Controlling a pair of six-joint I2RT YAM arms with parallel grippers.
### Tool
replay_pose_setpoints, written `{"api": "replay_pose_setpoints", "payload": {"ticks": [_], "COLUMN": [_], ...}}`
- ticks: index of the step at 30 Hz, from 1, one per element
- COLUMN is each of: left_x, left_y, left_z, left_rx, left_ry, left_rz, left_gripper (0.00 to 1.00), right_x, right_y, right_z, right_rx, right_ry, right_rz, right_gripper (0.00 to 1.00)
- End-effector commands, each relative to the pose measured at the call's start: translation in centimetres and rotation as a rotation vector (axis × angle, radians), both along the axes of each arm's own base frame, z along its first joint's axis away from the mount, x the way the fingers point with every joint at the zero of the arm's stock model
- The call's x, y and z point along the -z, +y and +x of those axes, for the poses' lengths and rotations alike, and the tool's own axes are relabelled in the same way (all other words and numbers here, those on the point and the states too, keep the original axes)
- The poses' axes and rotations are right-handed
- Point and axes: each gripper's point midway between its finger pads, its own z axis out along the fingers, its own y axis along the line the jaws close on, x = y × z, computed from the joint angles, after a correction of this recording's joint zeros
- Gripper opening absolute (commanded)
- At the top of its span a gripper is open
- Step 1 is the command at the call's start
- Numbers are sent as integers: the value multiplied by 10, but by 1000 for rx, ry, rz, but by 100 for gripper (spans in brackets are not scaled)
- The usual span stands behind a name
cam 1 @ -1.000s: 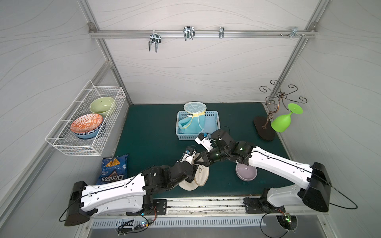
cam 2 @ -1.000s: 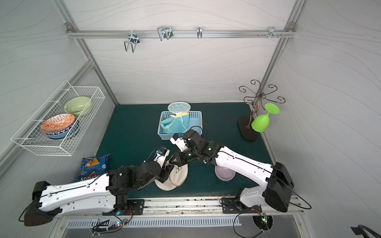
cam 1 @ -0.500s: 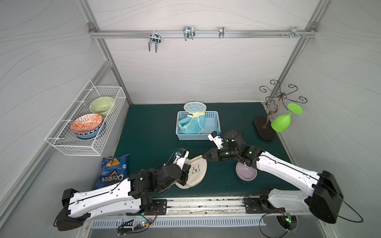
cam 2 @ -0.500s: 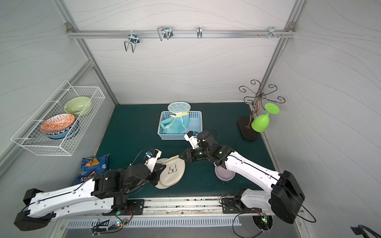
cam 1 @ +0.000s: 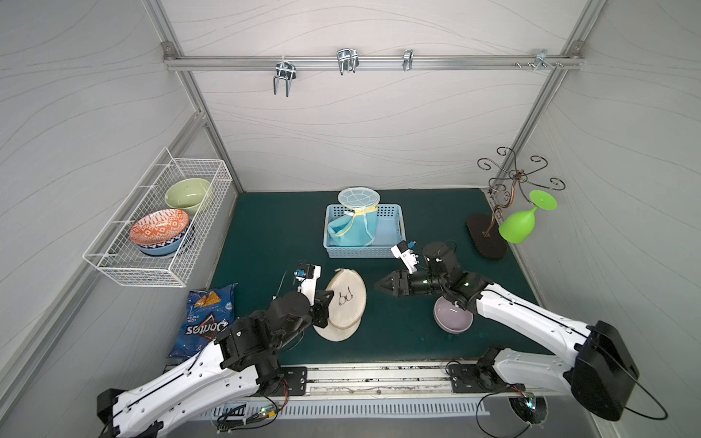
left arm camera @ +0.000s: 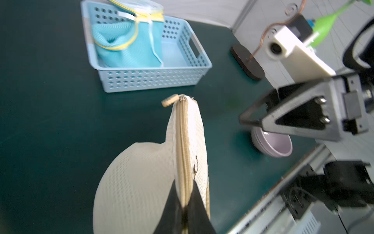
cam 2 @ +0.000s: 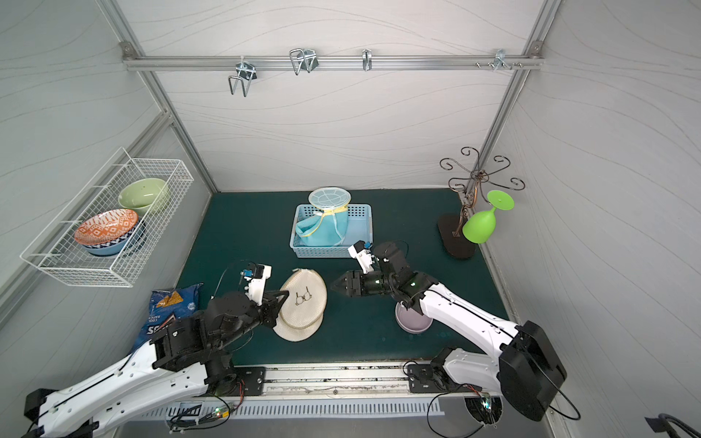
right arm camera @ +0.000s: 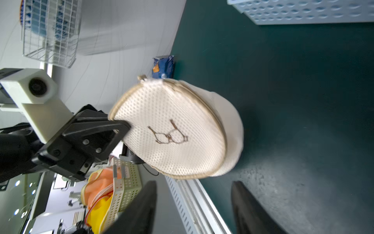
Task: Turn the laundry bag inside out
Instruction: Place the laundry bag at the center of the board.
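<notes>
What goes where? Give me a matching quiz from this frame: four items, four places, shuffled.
Items:
1. laundry bag
2. green glass
3. purple bowl
4. orange bowl

Places:
A. in the wire rack
B. hanging on the stand
C. standing on the mat
D. pinched in the left gripper

Pairs: 1-D, 2-B, 3-C, 4-A

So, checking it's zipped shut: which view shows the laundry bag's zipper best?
The left wrist view: the zipper runs lengthwise, teeth visible, looking closed. The right wrist view shows it only as a tan rim; in both top views it is a thin edge.
</notes>
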Motion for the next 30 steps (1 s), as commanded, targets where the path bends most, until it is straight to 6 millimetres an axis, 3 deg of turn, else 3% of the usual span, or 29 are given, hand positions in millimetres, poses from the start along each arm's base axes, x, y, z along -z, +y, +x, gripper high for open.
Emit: {"api": "replay_pose_setpoints", "payload": {"ticks": [1, 4, 6, 11, 17, 18, 19, 21, 22, 24, 27, 29, 30], "left_x": [-41, -42, -34, 18, 80, 85, 90, 90, 89, 70, 40, 17, 5], "left_y": [23, 38, 36, 58, 88, 89, 93, 98, 103, 109, 129, 139, 140], "left_z": [28, 42, 51, 71, 74, 75, 73, 71, 68, 66, 55, 47, 45], "left_rx": [-171, -248, -244, -392, -599, -608, -637, -657, -682, -686, -750, -774, -761], "left_ry": [-95, -103, -82, 12, 162, 183, 209, 213, 215, 172, 130, 88, 59], "left_rz": [-94, -169, -278, -417, -382, -380, -367, -348, -332, -310, -266, -244, -256], "left_gripper": [0, 0, 0, 0, 0, 9, 26, 45, 60, 73, 81, 98, 99], "right_x": [-28, -44, -48, -59, -55, -53, -50, -45, -41, -37, -30, -25, -22], "right_y": [-6, -13, -16, -30, -33, -32, -34, -37, -39, -43, -49, -52, -50], "right_z": [12, 19, 23, 42, 50, 51, 53, 57, 59, 64, 75, 86, 93], "right_rx": [38, 52, 54, 91, 97, 97, 113, 130, 147, 172, 229, 267, 267], "right_ry": [-103, -124, -121, -127, -127, -127, -119, -120, -114, -114, -118, -129, -152], "right_rz": [-9, 15, 33, 63, 37, 34, 17, -15, -41, -76, -131, -191, -218], "right_gripper": [99, 99, 98, 98, 99, 99, 99, 99, 99, 99, 99, 99, 99]}}
